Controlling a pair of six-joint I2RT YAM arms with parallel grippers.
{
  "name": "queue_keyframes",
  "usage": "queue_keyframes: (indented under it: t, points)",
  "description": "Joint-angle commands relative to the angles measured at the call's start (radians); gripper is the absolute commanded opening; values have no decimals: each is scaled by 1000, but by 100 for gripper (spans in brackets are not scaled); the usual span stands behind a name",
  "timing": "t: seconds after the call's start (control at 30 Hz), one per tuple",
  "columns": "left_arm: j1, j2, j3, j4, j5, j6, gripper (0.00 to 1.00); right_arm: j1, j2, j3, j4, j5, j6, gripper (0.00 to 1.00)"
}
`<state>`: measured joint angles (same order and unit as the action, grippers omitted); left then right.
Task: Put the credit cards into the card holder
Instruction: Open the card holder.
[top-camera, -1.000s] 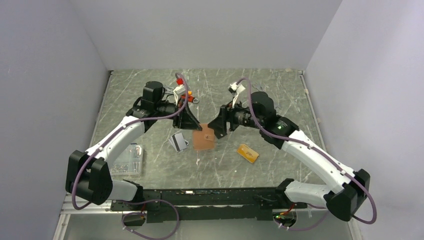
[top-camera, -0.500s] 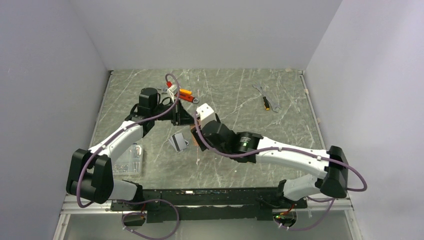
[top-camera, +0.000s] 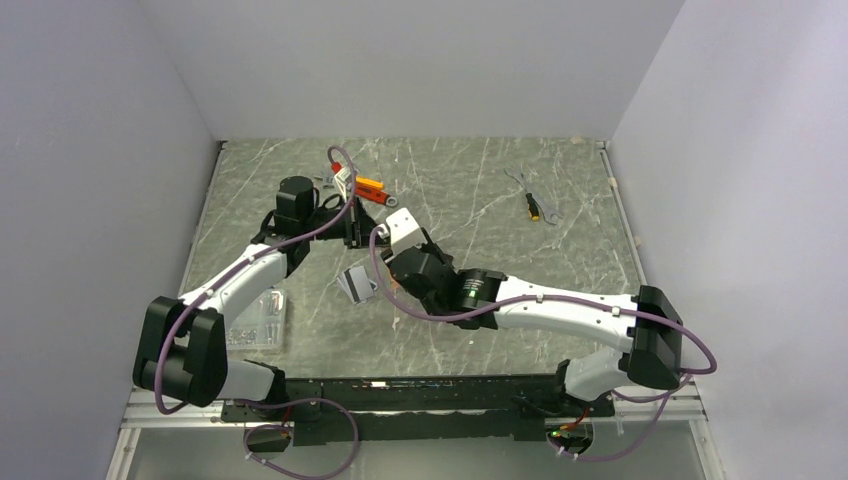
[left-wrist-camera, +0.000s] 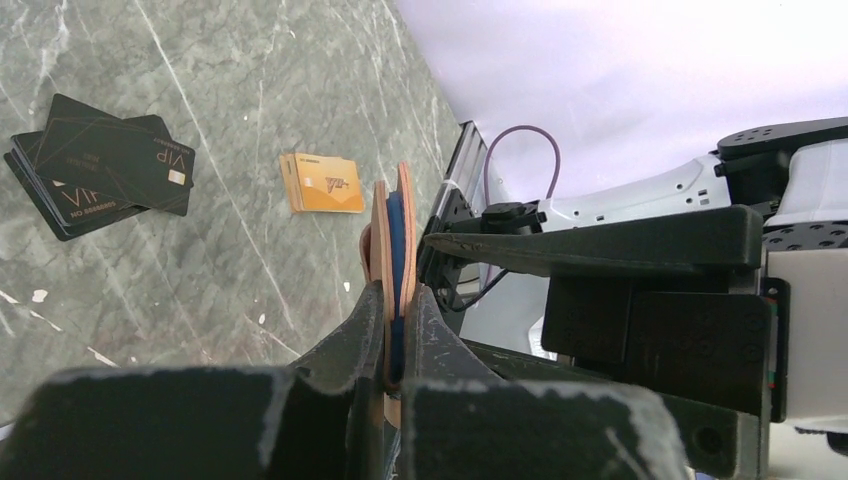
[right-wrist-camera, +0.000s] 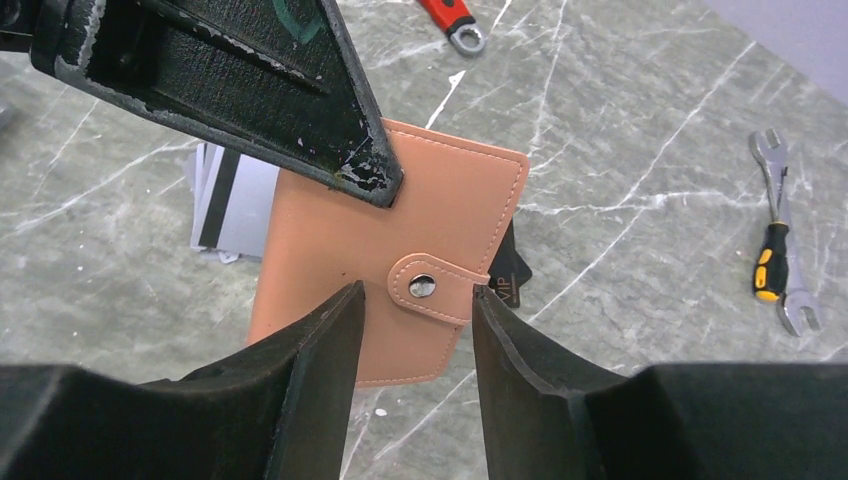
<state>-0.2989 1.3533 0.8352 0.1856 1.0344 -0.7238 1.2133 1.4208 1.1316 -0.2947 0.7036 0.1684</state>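
My left gripper (left-wrist-camera: 395, 300) is shut on the edge of the salmon-tan card holder (right-wrist-camera: 400, 250), which shows edge-on in the left wrist view (left-wrist-camera: 392, 230). My right gripper (right-wrist-camera: 417, 292) is open, its fingers on either side of the holder's snap strap (right-wrist-camera: 430, 287), not touching it. A silver-grey card with a dark stripe (right-wrist-camera: 225, 200) lies behind the holder, also in the top view (top-camera: 355, 283). Black cards (left-wrist-camera: 100, 165) and orange-gold cards (left-wrist-camera: 320, 183) lie on the table. In the top view my right wrist (top-camera: 410, 255) hides the holder.
A silver wrench (right-wrist-camera: 775, 255) lies at the right, also in the top view (top-camera: 535, 200). Red and orange tools (top-camera: 370, 185) lie behind my left gripper (top-camera: 360, 228). A clear box of small parts (top-camera: 255, 320) sits at the near left.
My right arm has swung from the right side low across the table and now faces the holder from the front. My left gripper has drawn back a little, still on the holder.
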Motion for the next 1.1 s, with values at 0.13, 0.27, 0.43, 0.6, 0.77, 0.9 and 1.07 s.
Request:
queue_keyframes:
  t: [0.13,0.27,0.43,0.6,0.77,0.9,1.07]
  points:
    - [0,9,-15,151,78,-116,0,19,53,-41,121,174,-69,37]
    - [0,6,-23,189,94,-145,0,20,72,-58,166,212,-106,32]
    - [0,7,-22,205,105,-159,0,18,74,-68,205,236,-114,24]
    - [1,11,-32,209,103,-156,0,18,40,-83,286,236,-132,4]
    - [-2,16,-34,214,104,-143,0,22,-97,-205,494,190,-161,0]
    - [-4,17,-29,205,110,-133,0,19,-119,-213,520,228,-186,0]
    - [-20,8,-27,172,113,-94,0,17,-134,-223,521,244,-172,0]
